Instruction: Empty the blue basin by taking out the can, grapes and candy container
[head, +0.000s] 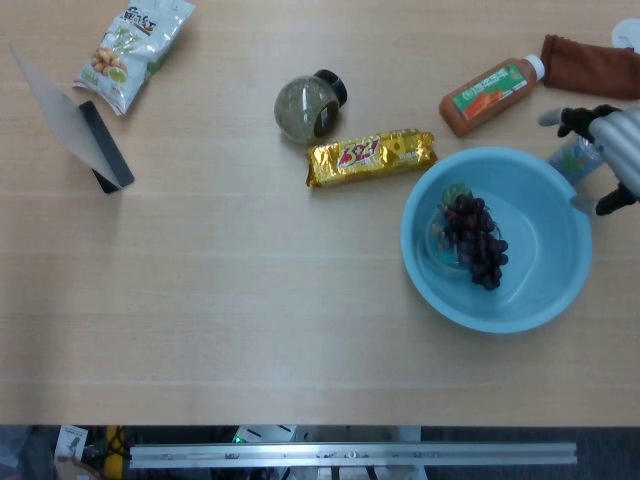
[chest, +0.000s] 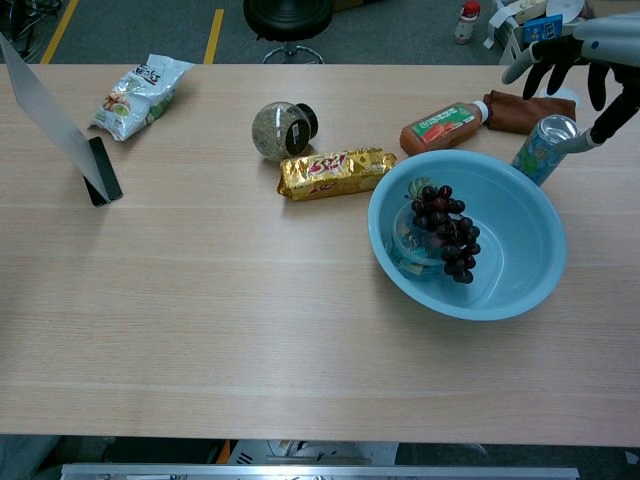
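Observation:
The blue basin sits at the right of the table. Dark grapes lie in it on top of a clear candy container. The can stands on the table just behind the basin's right rim, partly hidden in the head view. My right hand hovers above the can with its fingers spread, holding nothing. No left hand shows in either view.
An orange bottle and a brown cloth lie behind the basin. A gold snack pack and a round jar are to its left. Far left are a snack bag and a phone on a stand.

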